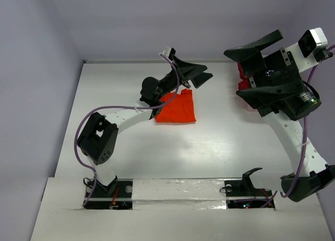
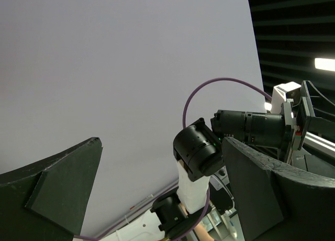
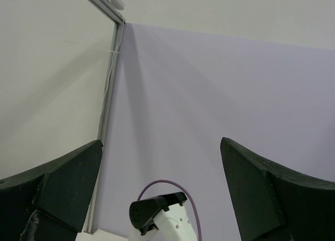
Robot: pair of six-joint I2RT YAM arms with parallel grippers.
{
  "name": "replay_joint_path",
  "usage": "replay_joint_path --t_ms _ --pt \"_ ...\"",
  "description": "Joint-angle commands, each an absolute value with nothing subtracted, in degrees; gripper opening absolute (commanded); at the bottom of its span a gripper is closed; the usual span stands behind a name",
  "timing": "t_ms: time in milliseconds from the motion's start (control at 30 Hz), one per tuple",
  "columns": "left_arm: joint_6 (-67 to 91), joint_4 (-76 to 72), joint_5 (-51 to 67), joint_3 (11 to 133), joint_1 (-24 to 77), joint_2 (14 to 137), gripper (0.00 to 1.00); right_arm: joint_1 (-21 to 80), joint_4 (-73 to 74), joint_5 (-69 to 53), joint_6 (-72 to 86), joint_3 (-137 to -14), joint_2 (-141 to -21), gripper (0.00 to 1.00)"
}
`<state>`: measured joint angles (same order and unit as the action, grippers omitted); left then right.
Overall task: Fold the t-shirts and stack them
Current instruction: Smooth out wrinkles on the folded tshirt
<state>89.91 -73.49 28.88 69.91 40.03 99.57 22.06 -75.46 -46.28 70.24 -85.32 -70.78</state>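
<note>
A bright orange-red t-shirt point(image 1: 177, 108) lies folded on the white table, left of centre. A second red t-shirt point(image 1: 243, 84) lies at the back right, mostly hidden under my right arm. A bit of pink cloth is in view there. My left gripper point(image 1: 208, 72) is open and empty, raised just beyond the orange-red shirt's far right corner. My right gripper point(image 1: 233, 73) is open and empty, held high over the red shirt. Both wrist views show wall and part of the other arm between wide-apart fingers point(image 2: 57, 191) point(image 3: 57, 186), and no cloth.
The table point(image 1: 225, 141) is walled at the back and on the left. The left wrist view looks across at the right arm point(image 2: 201, 152). The right wrist view shows part of the left arm point(image 3: 159, 215). Both arm bases stand at the near edge.
</note>
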Motion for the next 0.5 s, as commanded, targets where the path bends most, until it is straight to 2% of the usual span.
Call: replay_joint_path --t_ms 0,467 --pt "89.74 -98.53 29.62 72.86 40.17 98.79 0.99 21.62 -76.64 -45.26 69.35 -85.43 -69.35 1.0" --pt "90.0 -99.23 29.53 72.51 40.17 99.05 0.99 21.62 -76.64 -45.35 69.08 -84.99 -69.17 1.0"
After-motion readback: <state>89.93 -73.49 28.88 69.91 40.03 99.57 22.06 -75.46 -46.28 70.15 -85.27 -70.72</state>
